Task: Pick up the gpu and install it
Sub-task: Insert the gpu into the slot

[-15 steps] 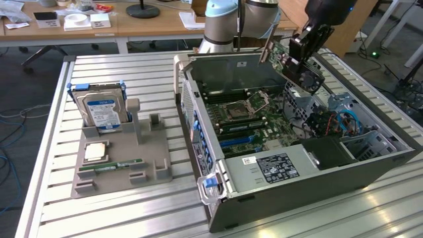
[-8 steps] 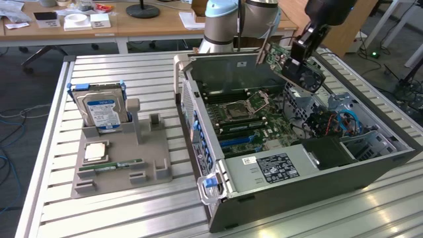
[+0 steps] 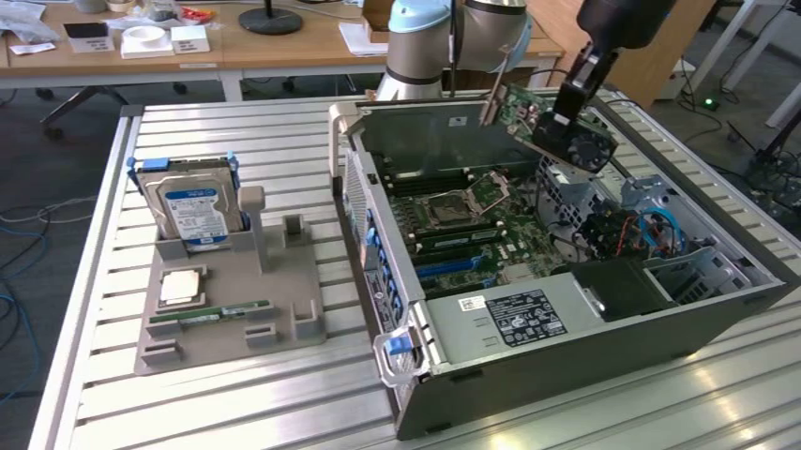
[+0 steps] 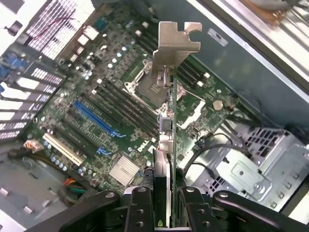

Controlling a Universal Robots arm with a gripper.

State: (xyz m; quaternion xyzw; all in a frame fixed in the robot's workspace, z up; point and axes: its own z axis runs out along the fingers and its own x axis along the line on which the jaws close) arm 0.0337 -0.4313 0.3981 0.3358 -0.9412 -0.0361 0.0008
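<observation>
The claw (image 4: 164, 207) clamps the gpu (image 4: 166, 128) edge-on between its fingers (above the motherboard (image 4: 123, 67)).

White lettering on the motherboard (image 4: 126, 112) seems to read "DELL" (turned sideways); the power supply label (image 3: 520, 314) is too small to read

**Bright room, dim case**

Even overhead light falls on my surface (image 3: 250, 394), and its slats glare pale at the exterior view's right. Shadows are soft and short. The case (image 3: 651, 328) is dimmer inside, its walls shading the board (image 3: 451, 216). From my wrist, the vented panel (image 4: 58, 24) washes out white, the gpu (image 4: 176, 43) bracket shines, and my tool (image 4: 163, 203), clamped on the card, sits dark.
</observation>
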